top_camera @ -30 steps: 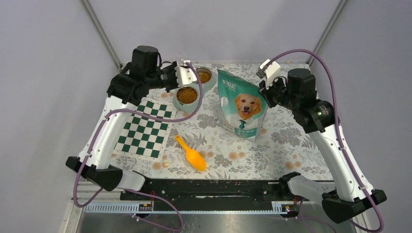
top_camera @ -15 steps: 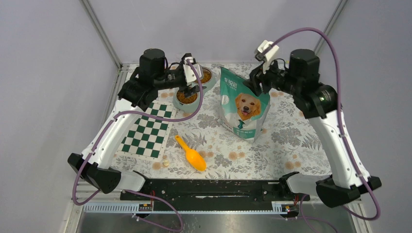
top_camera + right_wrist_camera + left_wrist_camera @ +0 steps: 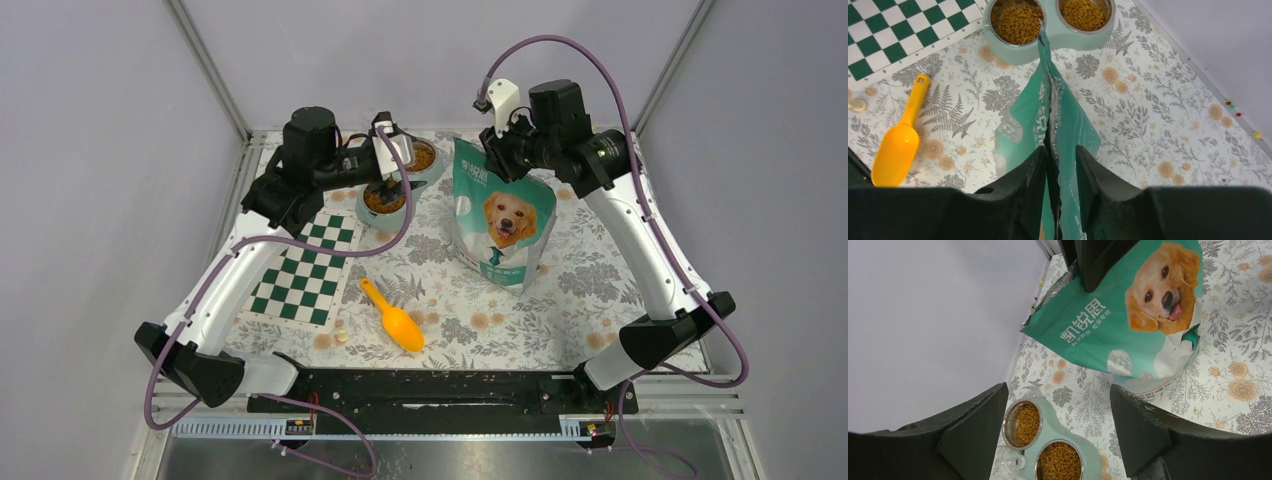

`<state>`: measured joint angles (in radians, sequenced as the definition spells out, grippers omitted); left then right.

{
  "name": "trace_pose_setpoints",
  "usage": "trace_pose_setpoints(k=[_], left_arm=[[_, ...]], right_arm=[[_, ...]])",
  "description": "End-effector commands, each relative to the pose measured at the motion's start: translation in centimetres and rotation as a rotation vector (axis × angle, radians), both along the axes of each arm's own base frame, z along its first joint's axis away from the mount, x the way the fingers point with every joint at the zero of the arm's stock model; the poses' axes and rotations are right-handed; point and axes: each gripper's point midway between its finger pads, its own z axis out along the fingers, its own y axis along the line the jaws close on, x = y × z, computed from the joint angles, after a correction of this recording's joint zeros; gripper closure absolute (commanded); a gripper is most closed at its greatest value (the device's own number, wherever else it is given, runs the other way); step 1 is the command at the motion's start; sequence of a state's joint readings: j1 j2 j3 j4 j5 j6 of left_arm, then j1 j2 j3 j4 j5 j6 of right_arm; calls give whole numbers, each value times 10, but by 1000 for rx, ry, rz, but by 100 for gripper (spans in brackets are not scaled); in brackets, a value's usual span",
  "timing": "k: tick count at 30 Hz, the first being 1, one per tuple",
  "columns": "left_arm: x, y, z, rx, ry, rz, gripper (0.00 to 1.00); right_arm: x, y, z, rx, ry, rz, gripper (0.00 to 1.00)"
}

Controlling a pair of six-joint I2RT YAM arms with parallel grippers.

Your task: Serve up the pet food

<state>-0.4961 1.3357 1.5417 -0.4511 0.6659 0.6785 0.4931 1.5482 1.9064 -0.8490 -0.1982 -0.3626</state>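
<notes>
So the right claw (image 3: pixel 1060 150) sits right at the top edge of the pouch (image 3: pixel 500 215), one finger on each side of the opened rim. My guess is it's going for the top because that's the only place to lift or tip a floppy bag without crushing it. The fingers have a small gap with the bag's lip between them, and I honestly can't tell if it's pinching or just straddling.

The left claw (image 3: pixel 1058 390) is spread wide with nothing in it, up over the double bowl (image 3: pixel 1058 37) and facing the bag. It looks to me like it's ready to steady the other corner.

The pouch stands upright on the flowery surface (image 3: pixel 560 300), just beside the bowl (handy, short pour). It's teal and white with a grinning golden dog in a tie, a bit creased, and the top is open just a narrow slit.

The kibble (image 3: pixel 1018 22) is small orange-brown pellets, and both steel cups already hold a decent layer. The orange scoop (image 3: pixel 397 320) lies on its own nearer the robot, next to the checkerboard (image 3: pixel 300 265).
</notes>
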Motion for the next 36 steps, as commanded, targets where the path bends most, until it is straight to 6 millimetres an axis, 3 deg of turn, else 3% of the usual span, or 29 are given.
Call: trace_pose_setpoints(k=[1,6,12,16,22,25,30,36], left_arm=[[-6,5,29,-50,-92,10,23],[-5,6,28,-47,-96,18,23],[-5,8,28,-45,-100,29,23],[-6,8,28,-45,-101,31,22],[-9,5,33,-74,-92,11,22],[-12,2,36,-94,-89,-6,22],[-28,-9,42,-144,-47,-108,21],[-40,-23,27,-149,40,-205,20]], right_arm=[[-3,-7,12,-31,-16,-35,67],[2,-5,2,-64,11,-27,72],[3,1,4,-66,4,-18,100],[-13,13,28,-5,-30,63,100],[-54,22,85,100,-132,205,100],[-63,21,106,136,-182,229,100],[-63,26,105,136,-184,260,100],[-78,42,96,160,-142,391,100]])
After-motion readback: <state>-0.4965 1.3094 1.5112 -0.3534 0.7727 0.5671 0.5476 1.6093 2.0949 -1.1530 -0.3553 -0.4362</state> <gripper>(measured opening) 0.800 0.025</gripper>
